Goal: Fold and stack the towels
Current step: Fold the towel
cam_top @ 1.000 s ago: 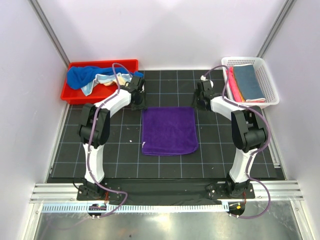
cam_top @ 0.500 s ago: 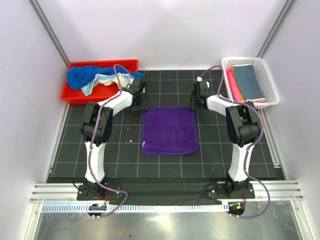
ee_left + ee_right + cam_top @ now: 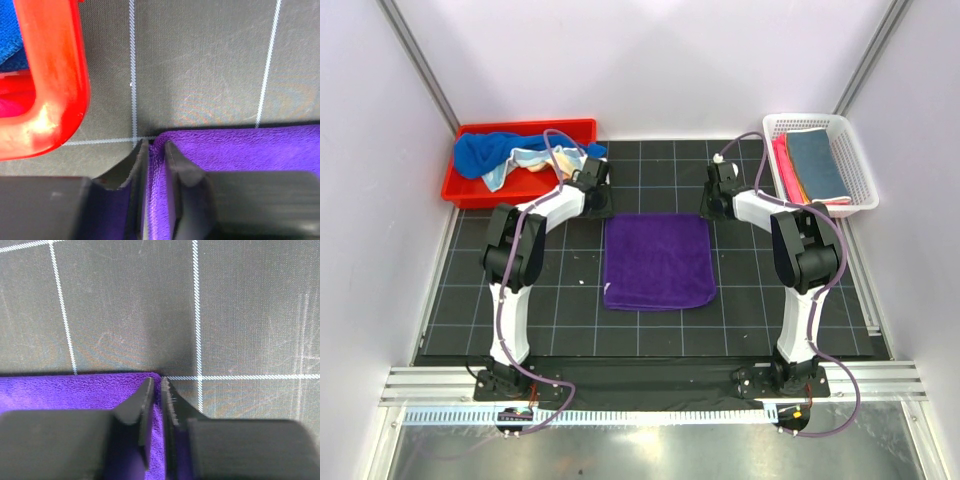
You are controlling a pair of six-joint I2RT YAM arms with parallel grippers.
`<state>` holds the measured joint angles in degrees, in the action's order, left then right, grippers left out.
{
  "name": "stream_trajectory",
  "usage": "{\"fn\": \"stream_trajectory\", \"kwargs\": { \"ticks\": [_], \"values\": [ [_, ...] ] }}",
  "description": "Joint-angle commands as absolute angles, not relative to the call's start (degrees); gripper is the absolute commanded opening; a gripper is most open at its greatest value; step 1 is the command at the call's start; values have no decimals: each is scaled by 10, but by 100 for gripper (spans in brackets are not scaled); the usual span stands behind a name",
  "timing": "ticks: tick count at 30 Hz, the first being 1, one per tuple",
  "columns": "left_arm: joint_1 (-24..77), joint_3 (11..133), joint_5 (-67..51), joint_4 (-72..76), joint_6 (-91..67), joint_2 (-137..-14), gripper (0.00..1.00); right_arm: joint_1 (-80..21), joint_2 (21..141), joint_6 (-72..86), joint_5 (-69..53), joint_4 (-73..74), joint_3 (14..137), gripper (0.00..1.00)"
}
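Purple towel corners between both jaws

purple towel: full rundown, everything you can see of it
The purple towel is a plush, fleecy cloth, plain deep purple, lying flat and roughly square in the middle of the black gridded mat, edges about parallel to the grid, corners rounded. A small white speck, perhaps a label, shows at its near left corner. The left gripper has its far left corner between its fingers, the right gripper its far right corner; both pairs of jaws stand narrow with cloth pinched between. Nothing else touches it.
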<state>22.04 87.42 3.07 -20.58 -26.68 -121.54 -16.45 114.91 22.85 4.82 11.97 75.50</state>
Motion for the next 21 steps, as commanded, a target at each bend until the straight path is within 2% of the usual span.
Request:
{"fn": "stream_trajectory", "kwargs": {
  "ticks": [1, 4, 6, 21],
  "values": [
    [222, 853, 16, -198, -277, -1218, 19, -168, 1143, 232, 44, 113, 748, 13],
    [221, 853, 10, -191, -279, -1211, 6, -168, 1135, 234, 45, 108, 745, 6],
    [221, 853, 12, -182, -282, -1202, 0, -167, 1124, 235, 48, 103, 744, 6],
    [221, 882, 72, -102, -264, -1157, 0, -149, 1076, 215, 69, 53, 802, 1]
  ]
}}
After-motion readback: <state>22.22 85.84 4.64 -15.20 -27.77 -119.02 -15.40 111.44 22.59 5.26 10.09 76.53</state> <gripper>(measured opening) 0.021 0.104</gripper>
